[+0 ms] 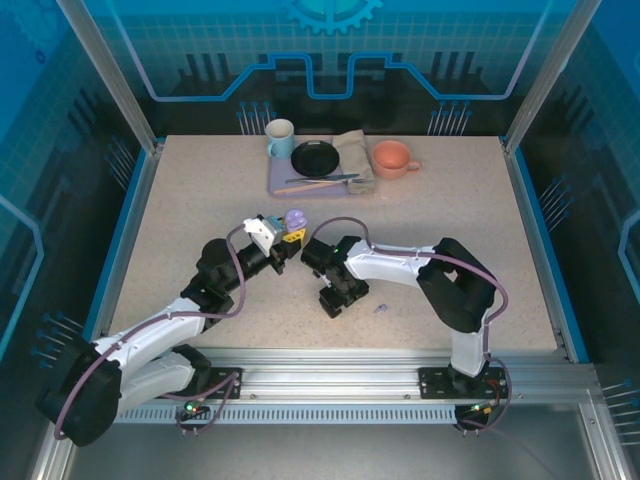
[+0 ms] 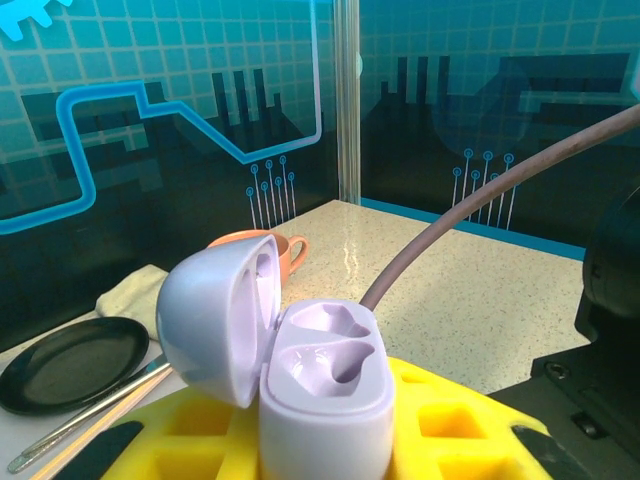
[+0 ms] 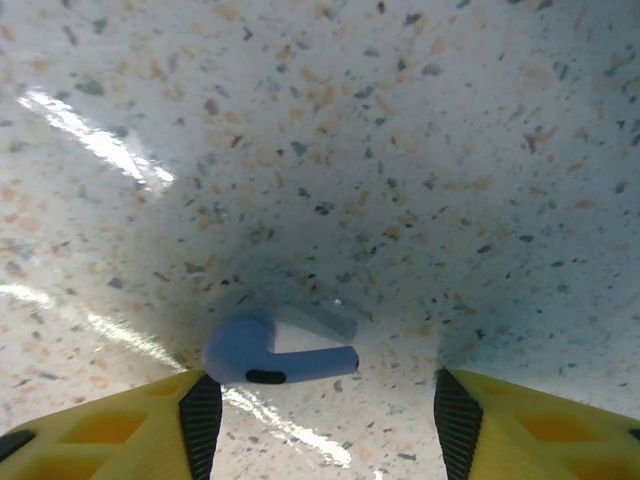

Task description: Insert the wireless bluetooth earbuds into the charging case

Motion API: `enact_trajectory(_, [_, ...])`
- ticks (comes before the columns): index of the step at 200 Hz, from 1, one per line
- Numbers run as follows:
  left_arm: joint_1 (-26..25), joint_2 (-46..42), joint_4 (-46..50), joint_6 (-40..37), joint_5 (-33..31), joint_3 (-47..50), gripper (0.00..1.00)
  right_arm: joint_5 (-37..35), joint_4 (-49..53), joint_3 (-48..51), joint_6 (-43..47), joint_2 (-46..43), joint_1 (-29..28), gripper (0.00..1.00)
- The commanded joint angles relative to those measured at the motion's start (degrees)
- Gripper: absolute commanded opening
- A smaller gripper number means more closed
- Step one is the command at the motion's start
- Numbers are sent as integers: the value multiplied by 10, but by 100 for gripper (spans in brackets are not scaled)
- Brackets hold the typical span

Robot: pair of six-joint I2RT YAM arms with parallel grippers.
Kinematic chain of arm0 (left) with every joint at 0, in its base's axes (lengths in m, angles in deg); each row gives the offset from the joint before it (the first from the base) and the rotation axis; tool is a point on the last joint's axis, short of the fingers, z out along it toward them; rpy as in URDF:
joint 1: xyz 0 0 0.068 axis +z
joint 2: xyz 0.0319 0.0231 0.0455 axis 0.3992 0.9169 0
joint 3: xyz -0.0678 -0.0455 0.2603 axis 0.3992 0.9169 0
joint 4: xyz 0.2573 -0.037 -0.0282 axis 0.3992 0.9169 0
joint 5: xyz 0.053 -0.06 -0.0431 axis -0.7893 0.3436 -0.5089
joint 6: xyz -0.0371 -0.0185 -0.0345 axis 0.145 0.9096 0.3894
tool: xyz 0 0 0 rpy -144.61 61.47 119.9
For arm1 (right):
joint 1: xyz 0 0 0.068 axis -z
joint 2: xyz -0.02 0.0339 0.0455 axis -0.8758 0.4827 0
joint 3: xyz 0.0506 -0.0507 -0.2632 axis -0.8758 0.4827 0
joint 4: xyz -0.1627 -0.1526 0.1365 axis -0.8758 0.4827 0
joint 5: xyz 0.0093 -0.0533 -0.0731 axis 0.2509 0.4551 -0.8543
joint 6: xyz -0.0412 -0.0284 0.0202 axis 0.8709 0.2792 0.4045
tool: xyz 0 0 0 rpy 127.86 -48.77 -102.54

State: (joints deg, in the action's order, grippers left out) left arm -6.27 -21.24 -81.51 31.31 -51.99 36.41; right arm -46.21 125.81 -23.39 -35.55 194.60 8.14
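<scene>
Lilac case (image 2: 325, 400), lid swung open and both sockets empty, stands upright, clamped between the yellow fingers (image 2: 470, 430) of the left gripper (image 1: 288, 236) above mid-table. The right gripper (image 3: 325, 425) points down at the table (image 1: 480, 230) near the middle of the front edge, fingers spread wide, holding nothing. One lilac bud (image 3: 275, 355) lies on the table between them, close to one finger. A small lilac piece (image 1: 381, 309) lies just right of that gripper; whether it is the same bud cannot be told.
</scene>
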Motion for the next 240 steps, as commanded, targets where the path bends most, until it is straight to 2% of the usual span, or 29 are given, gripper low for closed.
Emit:
enact_trajectory(1, [-4,-12,-3,-10,-7,-4,0,-25,11,-13,2,11,-4,60])
enact_trajectory(46, [-5,-13,0,-7,-5,-5,0,-38,4,-30,-5,16,15,56])
enact_trajectory(158, [-4,-14,4,-7,-4,-6,0,-1,3,-54,7,32,31,53])
enact_trajectory(218, [-4,-14,5,-10,-6,-6,0,66,-31,-19,-19,17,22,52])
enact_trajectory(240, [-4,-13,5,-9,-5,-7,0,68,-35,-17,-27,16,15,51])
